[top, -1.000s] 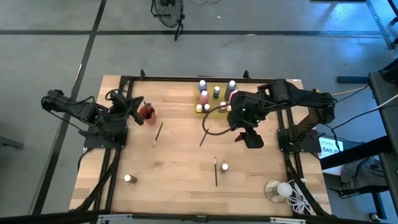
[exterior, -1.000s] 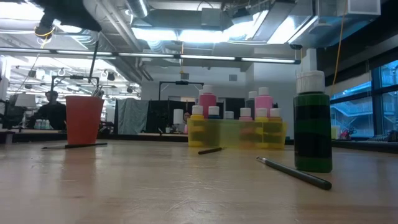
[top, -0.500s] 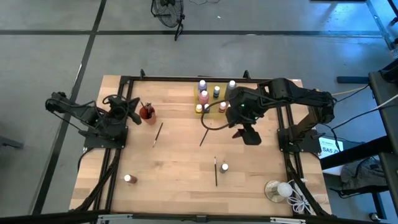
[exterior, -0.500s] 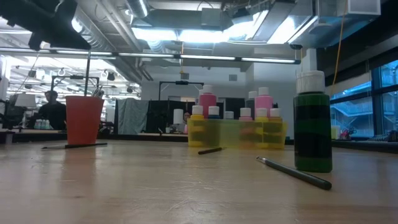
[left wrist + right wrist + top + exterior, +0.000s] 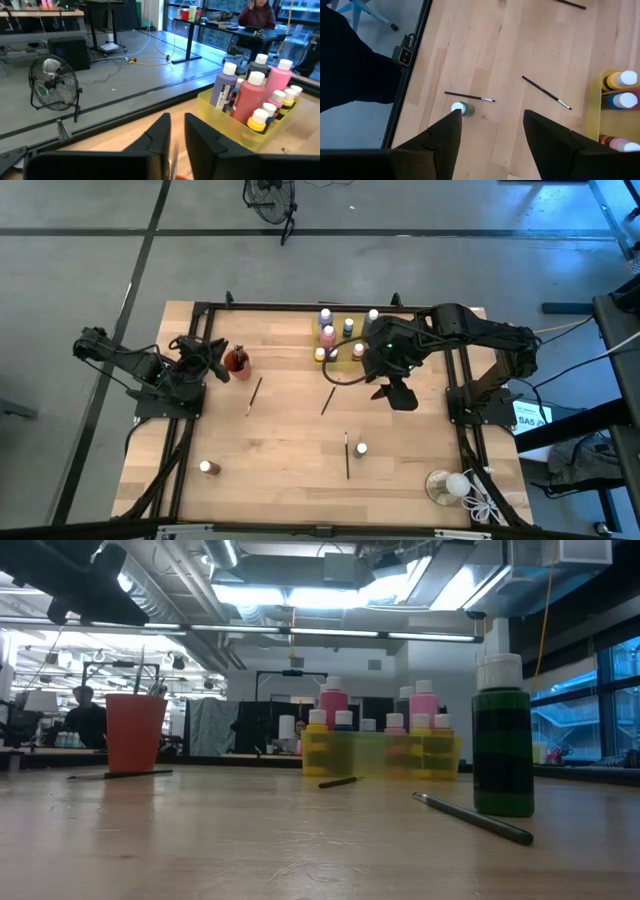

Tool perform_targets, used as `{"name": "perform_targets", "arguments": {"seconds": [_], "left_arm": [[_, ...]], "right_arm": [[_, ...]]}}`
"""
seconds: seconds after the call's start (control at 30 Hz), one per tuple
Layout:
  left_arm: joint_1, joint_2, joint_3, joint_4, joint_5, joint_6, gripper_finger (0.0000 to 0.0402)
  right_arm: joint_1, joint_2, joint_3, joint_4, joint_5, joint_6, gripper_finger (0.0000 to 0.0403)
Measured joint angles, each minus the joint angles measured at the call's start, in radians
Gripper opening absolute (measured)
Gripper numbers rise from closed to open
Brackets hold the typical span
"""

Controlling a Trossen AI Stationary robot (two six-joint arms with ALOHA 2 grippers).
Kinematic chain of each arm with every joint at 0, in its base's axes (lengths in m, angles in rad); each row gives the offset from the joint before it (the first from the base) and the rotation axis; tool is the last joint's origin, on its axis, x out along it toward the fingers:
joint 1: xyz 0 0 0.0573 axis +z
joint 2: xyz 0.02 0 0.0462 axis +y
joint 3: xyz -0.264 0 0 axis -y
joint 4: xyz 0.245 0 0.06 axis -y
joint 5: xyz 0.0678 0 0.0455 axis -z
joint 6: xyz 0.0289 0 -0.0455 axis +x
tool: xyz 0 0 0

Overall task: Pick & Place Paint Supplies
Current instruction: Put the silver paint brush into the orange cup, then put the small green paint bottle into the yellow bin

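My left gripper (image 5: pixel 220 360) hovers over the red cup (image 5: pixel 237 362) at the table's left. In the left wrist view its fingers (image 5: pixel 176 120) stand slightly apart with nothing between them. My right gripper (image 5: pixel 392 385) is open and empty, above the table beside the yellow tray (image 5: pixel 340 352) of white-capped paint bottles (image 5: pixel 250 95). Its wrist view looks down on a green bottle (image 5: pixel 460 108) and two brushes (image 5: pixel 469 97) (image 5: pixel 546 93) lying flat. More brushes (image 5: pixel 254 394) (image 5: pixel 327 401) (image 5: pixel 347 456) and small bottles (image 5: pixel 360 449) (image 5: pixel 206 466) rest on the wood. My left gripper has released the thin paintbrush's shaft (image 5: pixel 173 150) from between its two fingers, coming from the side and pointing nearly level. The brush stands upright below them in the red cup (image 5: pixel 181 176). Its lower end is hidden inside the cup.
A clear round dish with a white ball and cord (image 5: pixel 447 485) sits at the near right corner. In the low view a tall green bottle (image 5: pixel 503 740) stands close by, with a brush (image 5: pixel 470 817) lying in front. Bare wood lies between the cup and the tray.
My right gripper has moved a little toward the far edge and the yellow tray, staying open. My left arm has drawn back slightly toward the table's left over the red cup.
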Motion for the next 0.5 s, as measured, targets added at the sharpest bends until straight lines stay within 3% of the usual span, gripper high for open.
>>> {"name": "perform_targets", "arguments": {"seconds": [0.33,0.5], "left_arm": [[0.000,0.000,0.000,0.041,-0.066,-0.075,0.0137],[0.000,0.000,0.021,0.207,-0.021,0.146,0.0139]], "right_arm": [[0.000,0.000,0.000,0.001,0.000,0.000,0.0215],[0.000,0.000,0.000,-0.050,-0.001,0.065,0.0215]]}}
